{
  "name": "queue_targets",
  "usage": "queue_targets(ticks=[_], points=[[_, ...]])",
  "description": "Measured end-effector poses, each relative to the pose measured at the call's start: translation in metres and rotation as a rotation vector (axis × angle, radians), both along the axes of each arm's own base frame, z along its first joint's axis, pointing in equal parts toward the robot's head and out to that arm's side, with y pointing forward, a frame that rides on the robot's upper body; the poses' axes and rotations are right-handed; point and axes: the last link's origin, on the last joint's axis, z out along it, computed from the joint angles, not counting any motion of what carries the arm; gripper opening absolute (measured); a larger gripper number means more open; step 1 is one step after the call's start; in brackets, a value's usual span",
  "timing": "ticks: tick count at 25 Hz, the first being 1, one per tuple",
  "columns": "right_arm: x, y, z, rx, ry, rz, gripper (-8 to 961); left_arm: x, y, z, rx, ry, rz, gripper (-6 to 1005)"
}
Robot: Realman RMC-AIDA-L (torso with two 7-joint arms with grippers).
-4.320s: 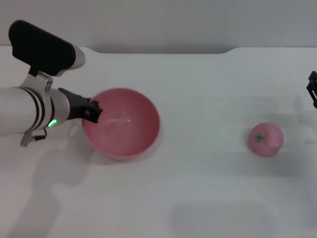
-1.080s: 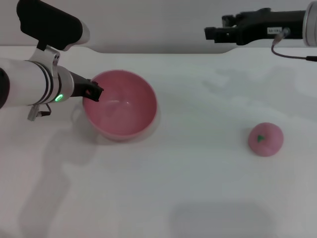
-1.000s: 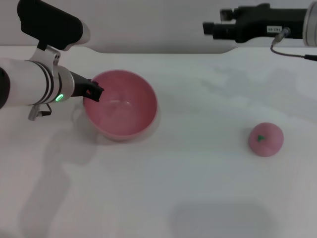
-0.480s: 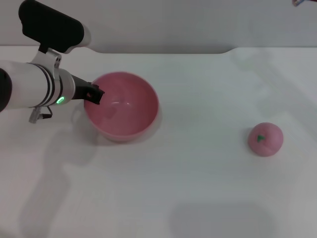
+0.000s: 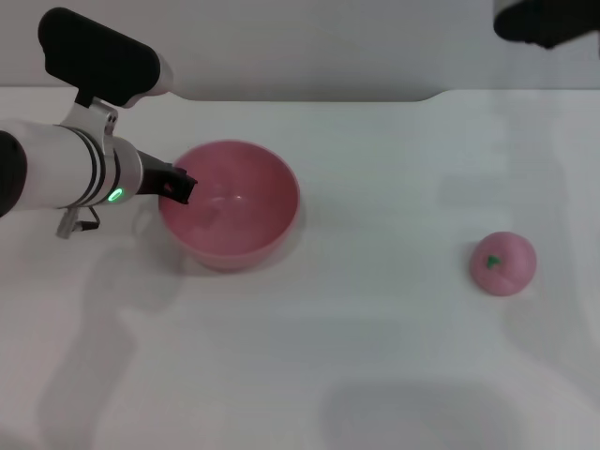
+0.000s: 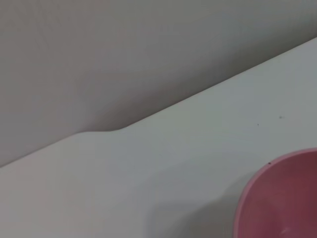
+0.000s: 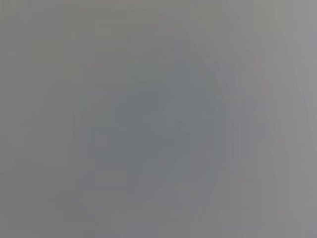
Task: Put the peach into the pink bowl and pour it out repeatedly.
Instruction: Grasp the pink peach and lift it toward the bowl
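The pink bowl (image 5: 234, 220) stands upright on the white table (image 5: 375, 356), left of the middle. Its inside looks empty. My left gripper (image 5: 178, 187) is at the bowl's left rim and grips it. Part of the bowl's rim also shows in the left wrist view (image 6: 282, 198). The peach (image 5: 503, 263) lies on the table at the far right, well apart from the bowl, with its green leaf mark up. A dark blurred part of my right arm (image 5: 548, 21) shows at the top right corner, high above the table. The right wrist view shows only plain grey.
The table's far edge meets a grey wall (image 5: 309, 47) behind the bowl. The same edge and wall show in the left wrist view (image 6: 148, 64).
My right arm has swung from over the back of the table up towards the top right corner. The left gripper and the bowl have shifted a few centimetres towards the back. The peach has not moved.
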Motion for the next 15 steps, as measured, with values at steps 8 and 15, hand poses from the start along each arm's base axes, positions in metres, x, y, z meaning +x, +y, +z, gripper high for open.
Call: queue_targets(ticks=[8,15], points=[[0.026,-0.03,-0.017,-0.018,0.362,0.18,625,-0.006,0.0,-0.003,-0.013,0.004,0.019,49],[0.03,-0.04,-0.046,-0.238,0.505,0.095,623,-0.009,0.0,-0.005,-0.023,0.009,0.028,50]])
